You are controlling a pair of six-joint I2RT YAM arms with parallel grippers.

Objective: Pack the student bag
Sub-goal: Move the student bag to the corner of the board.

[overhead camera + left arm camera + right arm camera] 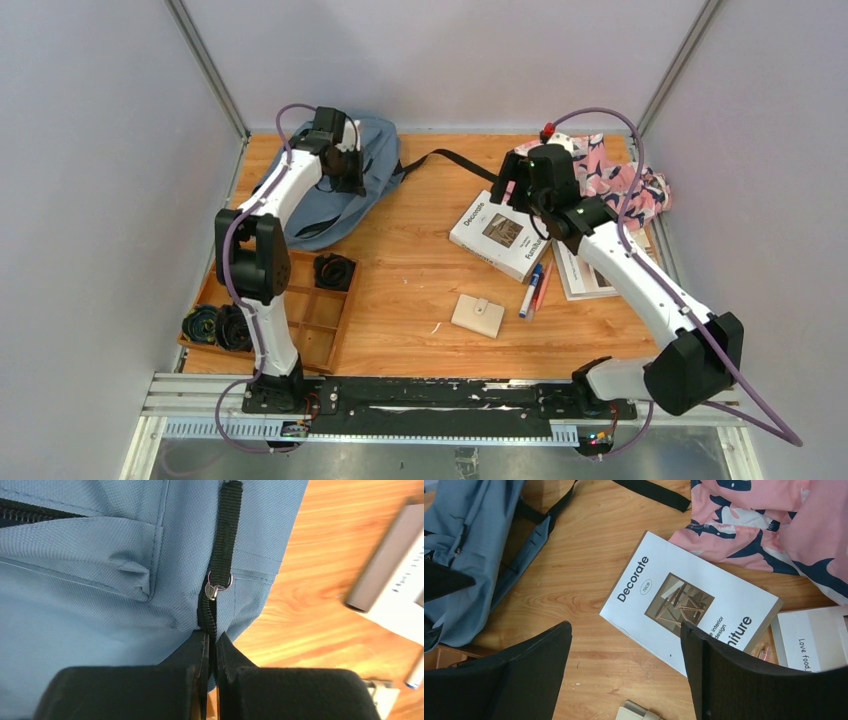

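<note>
At the far left of the table (pixel 420 270), the left gripper (pixel 210 636) is pinched almost completely together, with only a sliver showing between its black fingers (pixel 197 652). It is clamped on the dark zipper seam (pixel 209 612) at the edge of the backpack (pixel 100 595). Just past the fingertips sits the metal zipper pull (pixel 212 591), its ring threaded with a black strap tab (pixel 227 525) that runs away from the tool. The grey-blue fabric spreads to the left of the seam, and bare wood shows to the right.

Across the table, the right gripper (pixel 625 627) is spread wide and holds nothing. It hangs above a white book (pixel 659 565) titled "Decorate", with one finger over the book's lower part and the other over bare wood. From this tool the backpack lies well apart to the left, with its black strap trailing across the wood. A pink, white and navy cloth (pixel 774 525) lies just beyond the book.
</note>
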